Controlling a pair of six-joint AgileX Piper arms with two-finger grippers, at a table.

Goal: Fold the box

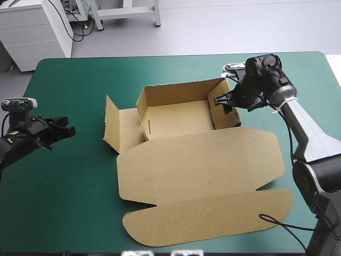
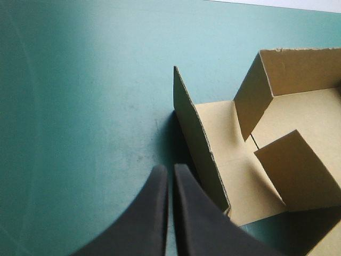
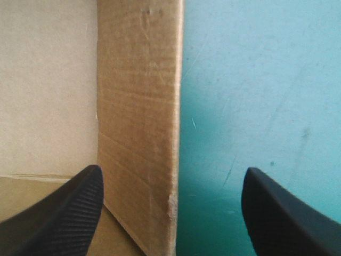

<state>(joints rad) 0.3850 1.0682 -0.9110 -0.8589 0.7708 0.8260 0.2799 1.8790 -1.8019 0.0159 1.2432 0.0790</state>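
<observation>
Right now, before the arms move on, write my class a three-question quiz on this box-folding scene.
1. True or false: the lid of the box slants above the teal-green cover.
2. Which hand is open: A, the left hand; B, the right hand?
3. Fill in: between the right hand's fingers stands a box ____.
Key: 1 true; 2 B; 3 wall.
</observation>
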